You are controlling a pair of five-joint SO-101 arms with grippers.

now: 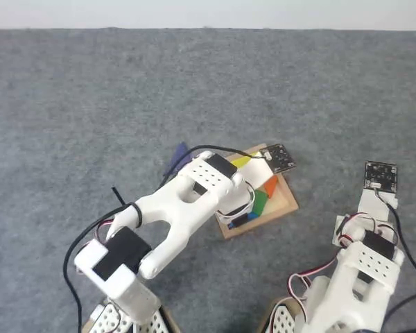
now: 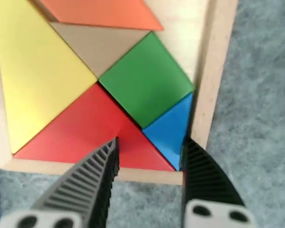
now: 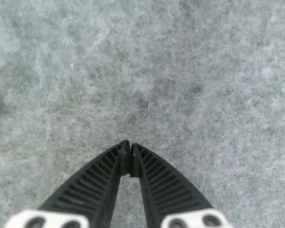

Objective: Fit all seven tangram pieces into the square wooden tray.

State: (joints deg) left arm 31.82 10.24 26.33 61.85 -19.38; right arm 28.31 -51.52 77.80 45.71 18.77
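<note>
The square wooden tray (image 2: 213, 80) lies close under my left gripper (image 2: 149, 154), which is open just above the tray's near corner. One fingertip hovers over the red triangle (image 2: 80, 133), the other beside the small blue triangle (image 2: 168, 130). Also in the tray are a large yellow triangle (image 2: 35, 80), a green square (image 2: 145, 85), an orange piece (image 2: 99, 12) and a tan triangle (image 2: 97, 47). In the high view my left arm (image 1: 194, 198) covers most of the tray (image 1: 289, 202). A dark blue piece (image 1: 177, 158) lies on the carpet beside the tray. My right gripper (image 3: 129, 156) is shut and holds nothing.
Grey carpet (image 1: 90, 104) covers the whole table. My right arm (image 1: 364, 267) stands at the front right, apart from the tray. A bare wooden patch (image 2: 183, 23) shows in the tray beside the orange piece.
</note>
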